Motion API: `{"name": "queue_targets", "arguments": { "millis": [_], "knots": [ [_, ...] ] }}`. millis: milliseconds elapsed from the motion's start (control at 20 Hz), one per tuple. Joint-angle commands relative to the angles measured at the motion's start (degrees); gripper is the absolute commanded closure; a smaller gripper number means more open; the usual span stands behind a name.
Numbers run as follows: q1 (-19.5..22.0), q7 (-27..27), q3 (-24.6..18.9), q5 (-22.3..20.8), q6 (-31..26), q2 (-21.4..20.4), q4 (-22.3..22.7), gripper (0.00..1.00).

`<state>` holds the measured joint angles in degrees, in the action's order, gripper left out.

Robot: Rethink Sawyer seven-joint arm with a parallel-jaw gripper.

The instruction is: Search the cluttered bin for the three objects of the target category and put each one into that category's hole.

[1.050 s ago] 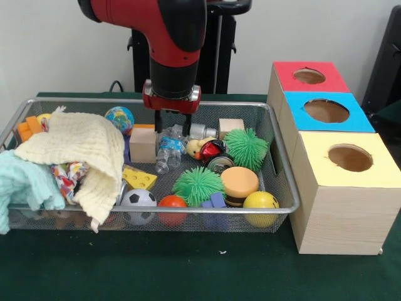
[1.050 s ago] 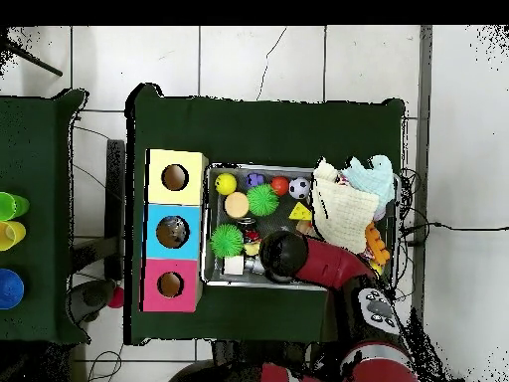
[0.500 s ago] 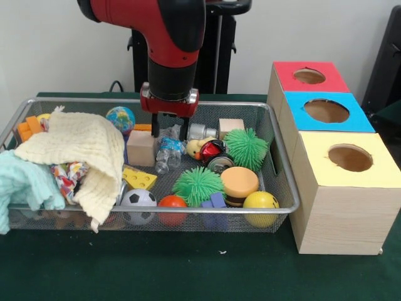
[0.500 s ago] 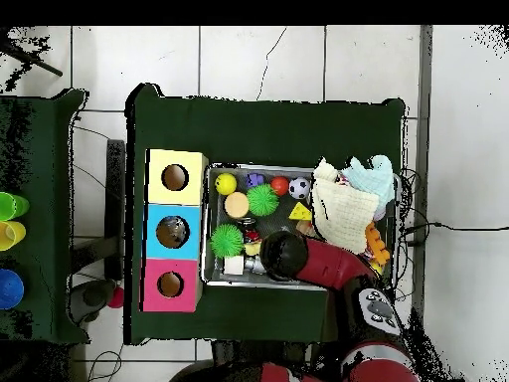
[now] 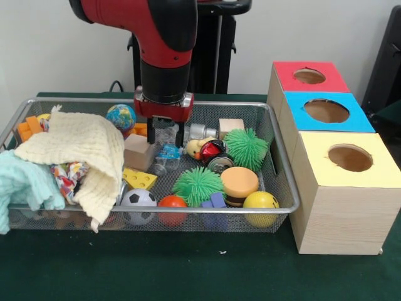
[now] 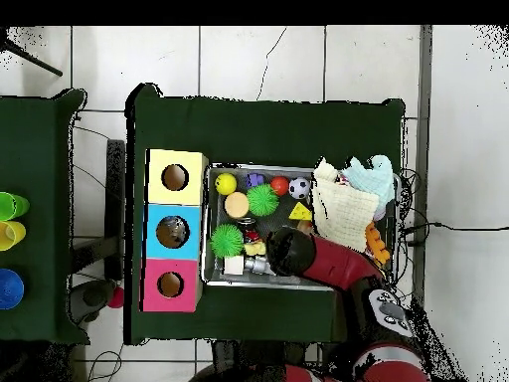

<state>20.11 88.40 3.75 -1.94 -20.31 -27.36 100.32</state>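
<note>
Three coloured holes top the wooden sorting box (image 5: 341, 188) beside the wire bin (image 5: 283, 182): red (image 5: 309, 76), blue (image 5: 326, 111), yellow (image 5: 350, 157). Front view: the gripper (image 5: 164, 133) hangs over the bin's middle, its fingers apart around the top of a crushed clear plastic bottle (image 5: 165, 154), which lies between a wooden cube (image 5: 140, 152) and a rubber duck (image 5: 196, 147). A cream cloth (image 5: 78, 147) covers the bin's left end. Overhead view: the red arm (image 6: 323, 261) hides the gripper and bottle; a green spiky ball (image 6: 227, 240) lies just beside it.
</note>
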Motion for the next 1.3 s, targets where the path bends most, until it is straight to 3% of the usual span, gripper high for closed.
{"name": "queue_targets", "arguments": {
  "millis": [50, 650, 1300],
  "knots": [
    [2.5, 12.4, -6.1, 3.9, 5.4, 1.9, 1.2, 0.00],
    [5.3, 13.0, -10.2, 10.2, 1.5, 1.7, 4.6, 0.00],
    [7.5, 12.3, -13.5, 14.9, 2.1, 2.1, 6.8, 0.00]
  ]
}}
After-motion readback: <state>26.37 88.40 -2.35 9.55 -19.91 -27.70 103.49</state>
